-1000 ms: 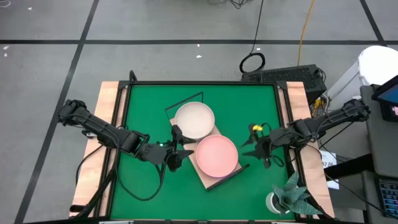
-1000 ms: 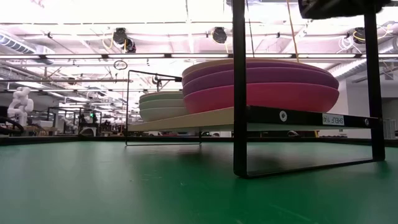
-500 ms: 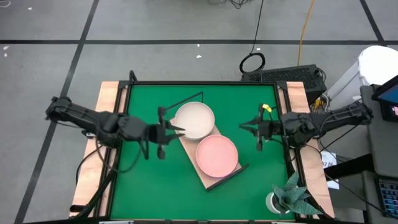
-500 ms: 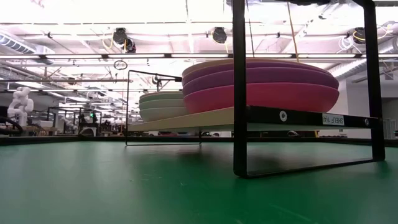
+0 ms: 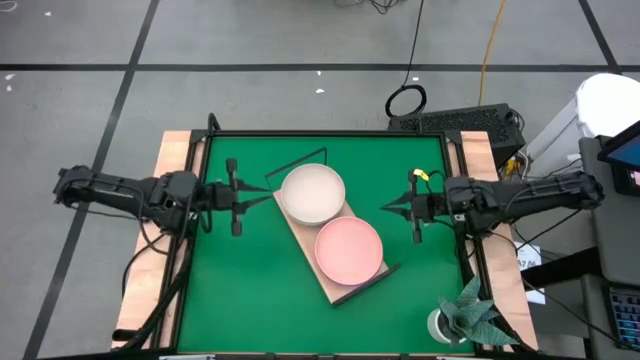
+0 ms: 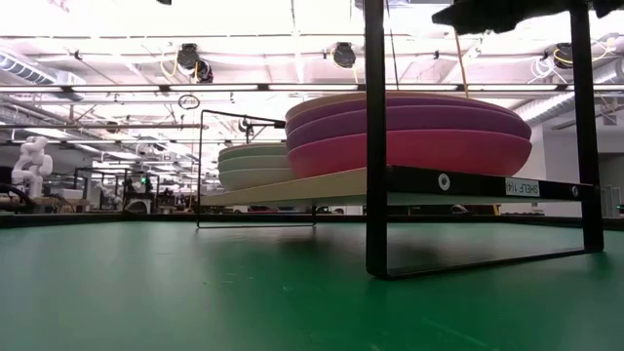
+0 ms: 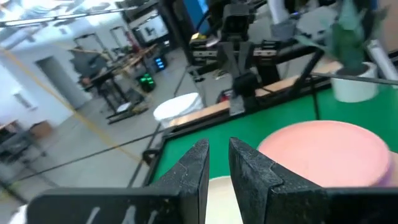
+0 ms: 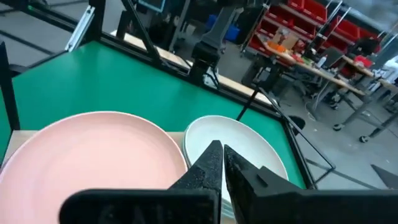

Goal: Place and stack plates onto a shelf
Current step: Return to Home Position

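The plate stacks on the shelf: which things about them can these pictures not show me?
- High view: only the cream top plate and the pink top plate show; each hides the plates beneath it.
- Low view: the far stack is too small to count, and the near stack hides its right end.
- Low view: the black frame post covers a strip of the near stack.
- Left wrist view: the picture's edge cuts off the pink top plate.

Lower plates out of sight
From above, the pink plate (image 5: 349, 249) and white plate (image 5: 313, 193) cover everything stacked beneath them.
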### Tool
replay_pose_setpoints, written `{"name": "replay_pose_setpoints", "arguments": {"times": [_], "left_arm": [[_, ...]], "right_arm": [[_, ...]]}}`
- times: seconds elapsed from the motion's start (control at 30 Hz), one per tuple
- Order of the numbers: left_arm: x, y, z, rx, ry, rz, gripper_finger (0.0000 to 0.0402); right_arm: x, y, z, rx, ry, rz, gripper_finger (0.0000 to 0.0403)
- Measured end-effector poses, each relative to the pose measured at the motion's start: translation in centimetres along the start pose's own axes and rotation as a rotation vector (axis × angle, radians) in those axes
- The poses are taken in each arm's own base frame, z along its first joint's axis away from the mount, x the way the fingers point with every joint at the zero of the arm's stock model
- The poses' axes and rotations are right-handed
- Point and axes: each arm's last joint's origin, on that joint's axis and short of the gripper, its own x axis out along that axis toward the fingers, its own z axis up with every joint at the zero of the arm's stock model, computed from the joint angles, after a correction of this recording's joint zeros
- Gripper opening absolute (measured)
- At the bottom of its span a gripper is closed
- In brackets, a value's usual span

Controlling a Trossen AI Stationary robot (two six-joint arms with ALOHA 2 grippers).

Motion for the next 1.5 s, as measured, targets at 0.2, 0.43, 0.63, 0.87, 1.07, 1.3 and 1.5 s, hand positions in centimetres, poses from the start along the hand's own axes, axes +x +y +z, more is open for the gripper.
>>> {"name": "replay_pose_setpoints", "arguments": {"times": [0.2, 0.43, 0.63, 0.87, 1.07, 1.3, 1.5], "left_arm": [[-0.5, 0.3, -2.4, -0.065, -0.006, -0.019, 0.0067], [0.0, -0.6, -5.6, -0.137, 0.039, -0.023, 0.0067], [-0.1, -1.7, -8.2, -0.189, 0.052, -0.023, 0.0067], [-0.5, -3.0, -11.3, -0.219, 0.068, -0.014, 0.0067], [-1.0, -3.8, -13.4, -0.224, 0.074, -0.003, 0.0067], [-1.2, -4.1, -14.2, -0.221, 0.074, 0.015, 0.0067], [-1.2, -4.1, -14.3, -0.221, 0.081, 0.013, 0.0067]], "right_arm": [[0.7, 0.6, -2.5, 0.004, -0.029, -0.037, 0.0001], [0.8, 1.4, -4.8, 0.025, 0.003, -0.034, 0.0001], [0.6, 2.2, -6.8, 0.054, -0.026, -0.045, 0.0000], [0.3, 3.4, -9.9, 0.062, -0.061, -0.057, 0.0000], [0.1, 3.9, -11.2, 0.086, -0.051, -0.052, 0.0000], [0.1, 4.0, -11.3, 0.088, -0.048, -0.051, 0.0000], [0.1, 4.0, -11.4, 0.096, -0.042, -0.042, 0.0000]]}}
